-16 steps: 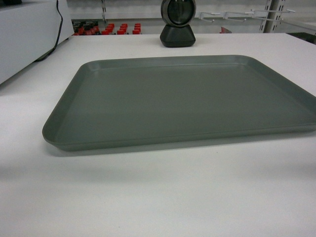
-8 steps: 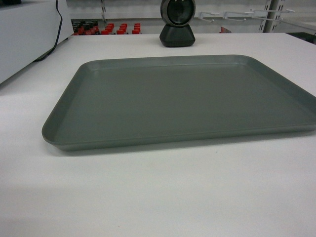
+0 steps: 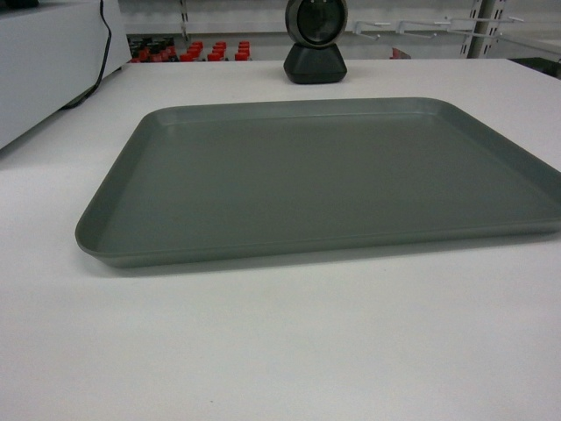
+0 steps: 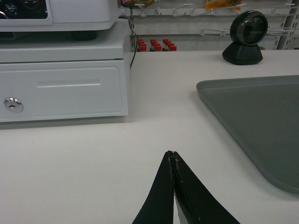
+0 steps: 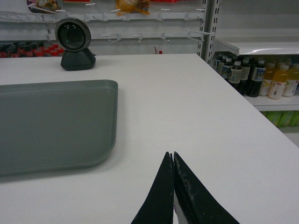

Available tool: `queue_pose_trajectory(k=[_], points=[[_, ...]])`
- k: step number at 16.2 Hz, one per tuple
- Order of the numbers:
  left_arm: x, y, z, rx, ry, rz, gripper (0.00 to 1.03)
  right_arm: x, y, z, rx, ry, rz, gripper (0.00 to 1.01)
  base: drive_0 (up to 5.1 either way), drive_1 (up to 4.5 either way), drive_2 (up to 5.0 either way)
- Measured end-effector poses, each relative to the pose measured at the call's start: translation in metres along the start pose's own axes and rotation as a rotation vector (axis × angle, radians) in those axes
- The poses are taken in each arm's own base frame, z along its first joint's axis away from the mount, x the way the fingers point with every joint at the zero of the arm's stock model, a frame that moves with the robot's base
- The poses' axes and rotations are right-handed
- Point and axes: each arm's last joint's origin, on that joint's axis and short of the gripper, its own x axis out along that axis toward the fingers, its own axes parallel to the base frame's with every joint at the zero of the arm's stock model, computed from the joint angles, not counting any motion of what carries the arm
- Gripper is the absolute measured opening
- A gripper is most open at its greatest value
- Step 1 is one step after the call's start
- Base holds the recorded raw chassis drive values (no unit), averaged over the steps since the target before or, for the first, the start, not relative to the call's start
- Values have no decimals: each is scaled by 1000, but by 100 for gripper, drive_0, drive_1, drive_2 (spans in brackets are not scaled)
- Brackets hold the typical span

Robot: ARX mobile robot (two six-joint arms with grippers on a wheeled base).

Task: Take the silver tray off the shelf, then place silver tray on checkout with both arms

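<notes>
Currently both end effectors, left (image 4: 173, 156) and right (image 5: 171, 156), are closed on nothing, tips meeting, clear of the silver tray (image 3: 324, 180), which lies flat mid-frame on the white bench (image 3: 280, 351); placement appears complete. Wrist views show a cash drawer (image 4: 63, 91), upper left, and bottled drinks (image 5: 254, 74), right.

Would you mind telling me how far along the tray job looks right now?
It looks essentially finished. The silver tray lies flat on the white checkout, near the black scanner. Nothing is in hand: the left claw and right claw are both shut, empty and clear of the tray. No step appears left.
</notes>
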Motion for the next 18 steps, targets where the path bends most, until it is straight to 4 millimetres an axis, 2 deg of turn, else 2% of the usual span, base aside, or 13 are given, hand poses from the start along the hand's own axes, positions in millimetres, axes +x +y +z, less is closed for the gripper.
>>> queue_pose_trajectory(k=[5,7,9,18], points=[[-10,0,-5,0,-7,1,2,-10,0,-7,0,-4,0,2,0,0,0],[-12,0,-13,0,2,2,2,-13,0,-10,0,-13,0,2,0,0,0],[-15,0,-12,0,-10,2,2,-15,0,-15,0,-8,0,2,0,0,0],[-25,0,-12,0,-14,1,2,-25,0,-15,0,-15,0,2,0,0,0]])
